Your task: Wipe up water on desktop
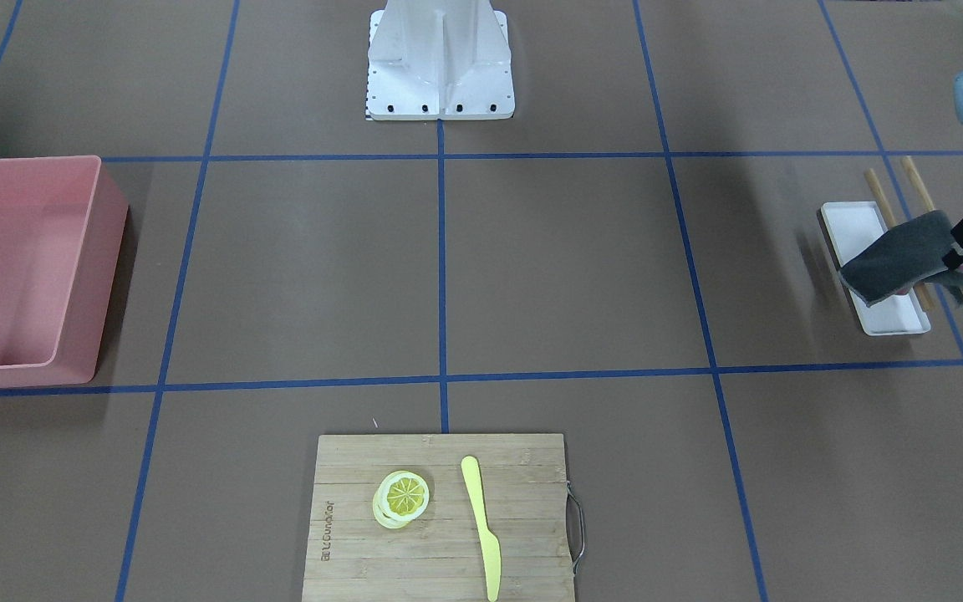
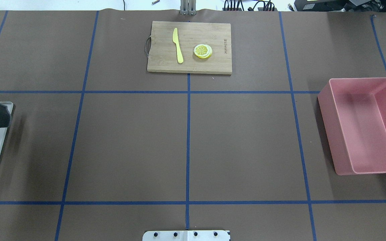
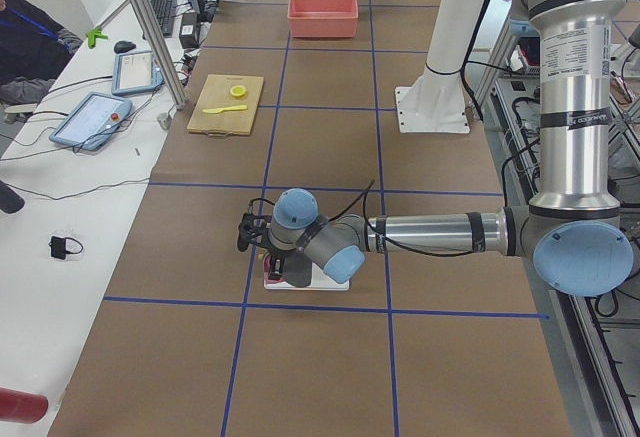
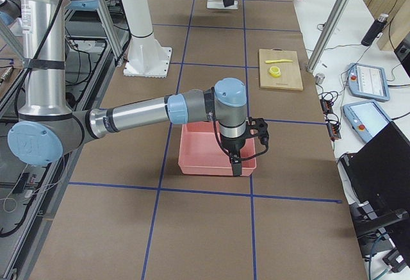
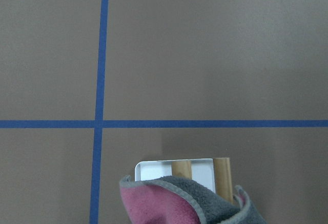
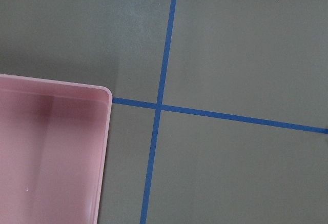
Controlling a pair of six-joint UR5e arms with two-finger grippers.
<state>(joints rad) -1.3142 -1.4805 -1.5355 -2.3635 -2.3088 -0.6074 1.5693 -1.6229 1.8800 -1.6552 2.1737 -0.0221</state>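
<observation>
**Closing in on the cloth at the left end; wiping not yet begun**

Item 1, cloth. The left gripper (image 1: 960,255) is closing on one edge of a grey cloth (image 1: 899,261) with a pink underside. The cloth lies draped at a white tray (image 1: 853,230), and a pair of wooden sticks lies partly across that tray. The cloth rests on the sticks.

Item 2, desktop. The desktop (image 2: 240,140) runs across the full width of the overhead view, brown and taped into a grid. No puddle or wet patch can be made out on it in any view (thin water on matte brown may simply not show). The spot to be wiped cannot be placed from these pictures.

Item 3, right arm. The right gripper (image 4: 238,164) hangs over the pink bin (image 2: 332,130) at the opposite end, well apart from the cloth. It shows only in the side view, so I cannot tell how its jaws stand, but it carries nothing.

Item 4, other objects. A cutting board (image 2: 163,60) with a yellow knife (image 2: 177,45) and a lemon slice (image 2: 203,51) sits at the far edge.

Assessment: the cloth is not yet secured or raised, and I judge no step complete. Carrying it to the wet area, pressing it down and sweeping all remain.
</observation>
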